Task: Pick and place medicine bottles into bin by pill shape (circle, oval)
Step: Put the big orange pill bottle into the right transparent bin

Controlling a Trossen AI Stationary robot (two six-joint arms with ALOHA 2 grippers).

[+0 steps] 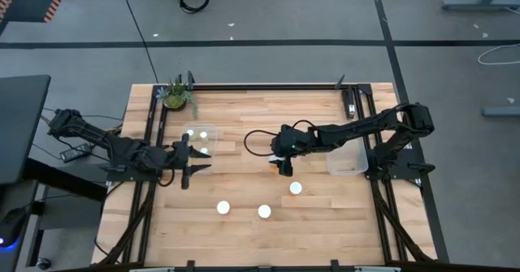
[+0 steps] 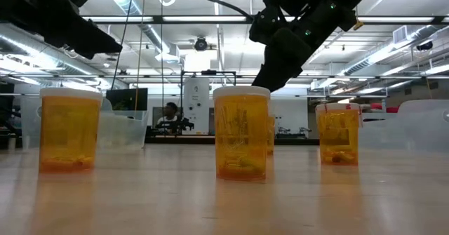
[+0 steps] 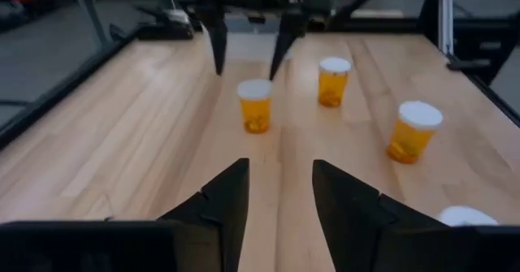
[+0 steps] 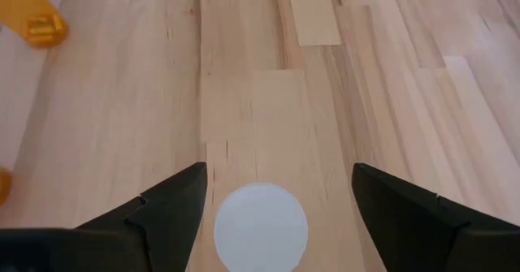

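Four medicine bottles with white caps and orange bodies stand upright on the wooden table. One [image 3: 255, 105] stands right under my right gripper and shows as a white cap [image 4: 260, 227] in the right wrist view. The others [image 1: 296, 188] [image 1: 264, 211] [image 1: 223, 209] stand nearer the front edge. My right gripper [image 1: 284, 168] [image 4: 278, 179] points down, open, its fingers [image 3: 218, 53] above the cap and apart from it. My left gripper [image 1: 197, 160] [image 3: 280, 199] is open and empty above the left bin, pointing toward the right.
A clear bin [image 1: 201, 140] at centre left holds bottles with white caps. A second clear bin [image 1: 345, 158] stands at the right under my right arm. A green potted plant [image 1: 175, 95] stands at the far left corner. Black rails frame the table.
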